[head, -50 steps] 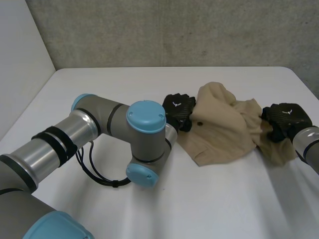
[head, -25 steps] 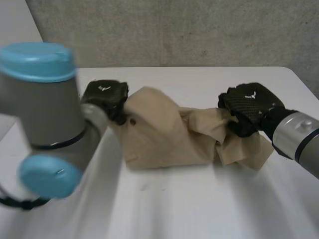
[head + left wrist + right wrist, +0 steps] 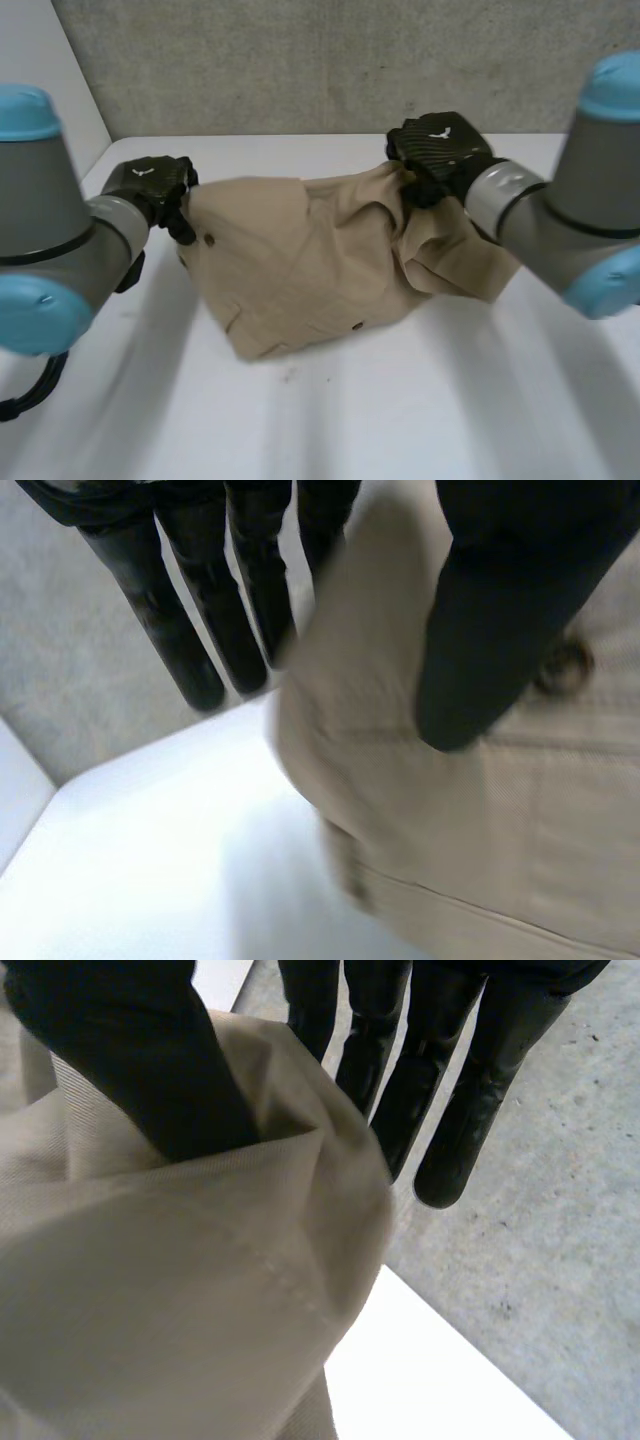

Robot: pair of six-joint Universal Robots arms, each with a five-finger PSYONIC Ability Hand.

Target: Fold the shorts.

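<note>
left hand [image 3: 150, 185], black and ending the grey arm at the left of the scene, is gripping the left end of the beige shorts [image 3: 290, 260]. its wrist view is showing the thumb [image 3: 500, 630] pressing on the front of the cloth just beside a dark button [image 3: 565, 665], with the straight fingers [image 3: 200, 600] lying behind the cloth edge, so the fabric is being pinched between them. right hand [image 3: 437, 150], also black, is sitting further right and slightly farther back, closing on a bunched part of the shorts near their right end. in its wrist view its own thumb [image 3: 150, 1060] is pressing into a fold of the cloth while its fingers [image 3: 440, 1080] are reaching past the far side, pinching the fabric in the same way. the shorts are stretching between the two hands over the middle of the white table [image 3: 400, 420], the upper edge raised at both grips and the rest draping down toward the near side. the left part is lying fairly smooth and wide; the right part is crumpled, with a loose flap hanging to the right of the right hand. whether the lowest edge is resting on the table cannot be told for sure. a grey concrete wall [image 3: 330, 60] is standing beyond the far edge of the table. both arms, with light-blue caps, are reaching in from the near left and near right
</note>
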